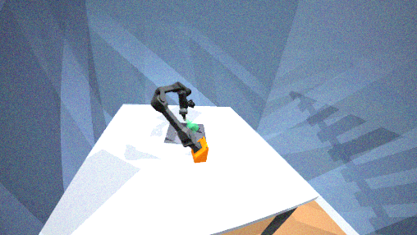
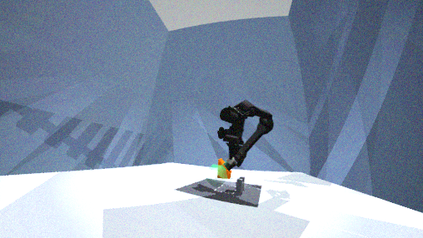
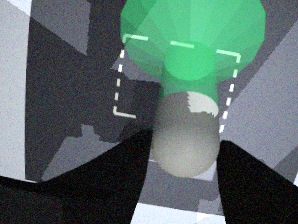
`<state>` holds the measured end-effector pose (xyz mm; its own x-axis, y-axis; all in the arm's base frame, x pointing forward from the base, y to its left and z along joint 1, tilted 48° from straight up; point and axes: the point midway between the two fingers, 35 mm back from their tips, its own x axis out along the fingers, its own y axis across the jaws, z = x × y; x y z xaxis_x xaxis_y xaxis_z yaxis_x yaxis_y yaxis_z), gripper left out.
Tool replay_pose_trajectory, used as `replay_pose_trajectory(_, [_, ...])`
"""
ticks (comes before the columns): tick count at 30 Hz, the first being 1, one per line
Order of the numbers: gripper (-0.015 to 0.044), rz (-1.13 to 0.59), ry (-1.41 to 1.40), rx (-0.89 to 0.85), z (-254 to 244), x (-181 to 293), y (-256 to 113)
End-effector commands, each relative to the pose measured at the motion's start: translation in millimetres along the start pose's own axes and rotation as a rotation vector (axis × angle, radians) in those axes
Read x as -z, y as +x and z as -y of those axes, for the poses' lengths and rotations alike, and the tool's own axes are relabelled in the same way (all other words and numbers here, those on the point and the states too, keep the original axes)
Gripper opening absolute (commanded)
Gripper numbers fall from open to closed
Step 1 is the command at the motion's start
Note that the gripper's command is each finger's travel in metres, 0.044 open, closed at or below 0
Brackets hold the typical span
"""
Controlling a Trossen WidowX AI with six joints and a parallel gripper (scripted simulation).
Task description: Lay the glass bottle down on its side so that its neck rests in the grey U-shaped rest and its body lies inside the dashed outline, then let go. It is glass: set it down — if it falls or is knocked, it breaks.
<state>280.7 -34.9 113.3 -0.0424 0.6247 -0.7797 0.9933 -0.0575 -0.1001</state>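
Observation:
The green glass bottle (image 1: 192, 126) (image 2: 216, 167) (image 3: 192, 22) is tilted, its body pointing away from the wrist camera and its grey-capped neck toward it. My gripper (image 1: 185, 118) (image 3: 185, 144) is shut on the bottle's neck end, one dark finger on each side. In the exterior view the bottle appears raised above the dark mat (image 2: 250, 200) (image 1: 171, 139). The grey U-shaped rest (image 2: 240, 185) stands upright on the mat, to the right of the bottle in that view. The white dashed outline (image 3: 119, 75) shows beneath the bottle in the wrist view, partly covered by its body and neck.
The arm's orange base (image 1: 199, 156) stands beside the mat on the white table (image 1: 164, 193). The arm's dark lower link passes close to the bottle in the top view. Shadows of the arm and bottle lie across the mat.

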Motion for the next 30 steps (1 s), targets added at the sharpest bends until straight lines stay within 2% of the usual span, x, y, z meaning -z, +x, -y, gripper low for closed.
replay_pose_trajectory(1, [0.0124,-0.007,0.000,0.000,-0.7,9.2,2.4])
replay_pose_trajectory(30, [0.0124,0.038,-0.004,-0.001,-2.2,44.7,16.5])
